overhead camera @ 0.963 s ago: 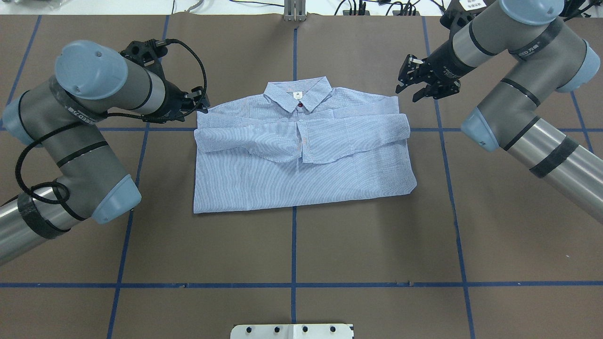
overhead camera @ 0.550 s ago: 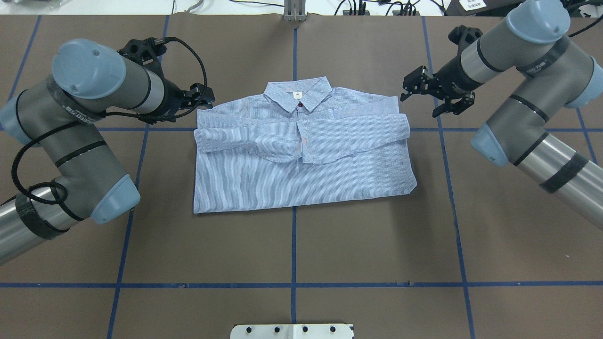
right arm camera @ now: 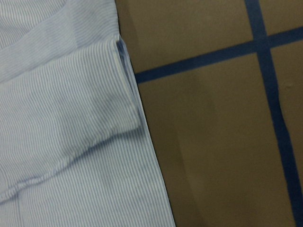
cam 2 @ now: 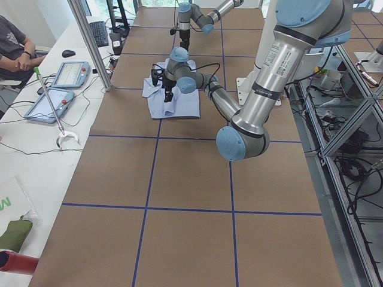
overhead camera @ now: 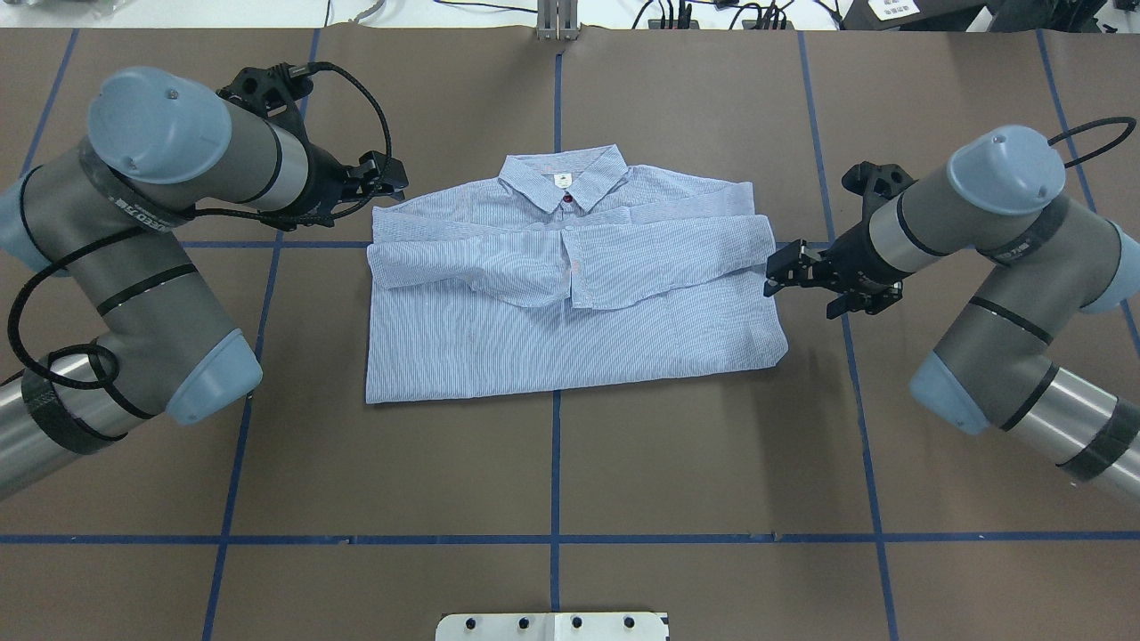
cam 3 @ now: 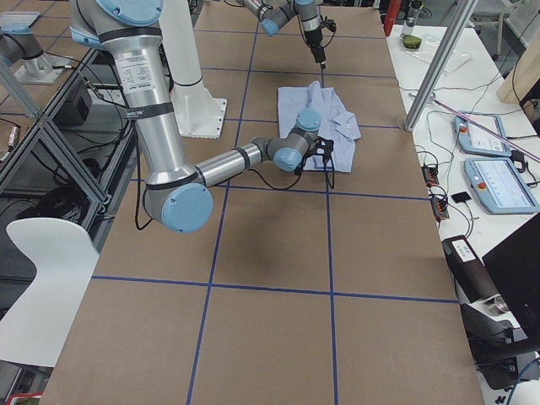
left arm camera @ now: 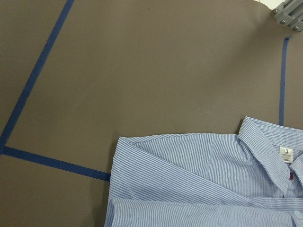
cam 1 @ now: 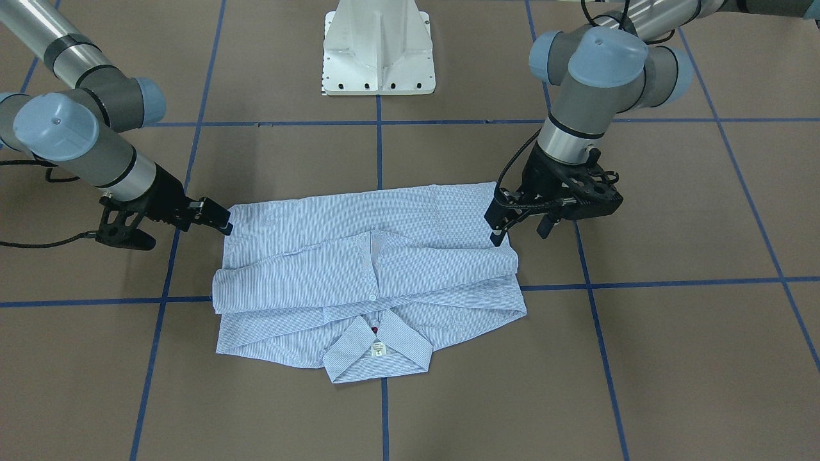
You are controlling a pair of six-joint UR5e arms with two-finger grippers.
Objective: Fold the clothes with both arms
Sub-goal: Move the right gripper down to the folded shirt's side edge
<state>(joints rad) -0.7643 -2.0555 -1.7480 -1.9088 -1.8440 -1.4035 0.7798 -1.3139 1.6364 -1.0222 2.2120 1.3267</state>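
While flat, shirt (overhead camera: 570, 338) between left hand (cam 1: 519, 230) and right hand (cam 1: 219, 221), fingers apart

Blue tape lines (overhead camera: 554, 472) grid the brown table (overhead camera: 712, 445).

Robotics laboratory, test cell. Large table under brown covering (overhead camera: 695, 445), gridded with blue tape lines (overhead camera: 555, 481). White metal pedestal base (cam 1: 378, 48) at the robot's edge. Grey jointed left arm (overhead camera: 134, 231) and right arm (overhead camera: 1006, 223), light-blue caps, black cabling. Aluminium profile framing (cam 2: 353, 107) alongside. Along the far side, a white bench (cam 2: 36, 155) bearing grey-blue touchscreen pendants (cam 2: 73, 74), loose cables and a black keyboard (cam 2: 99, 33); seated person (cam 2: 15, 45) at its end
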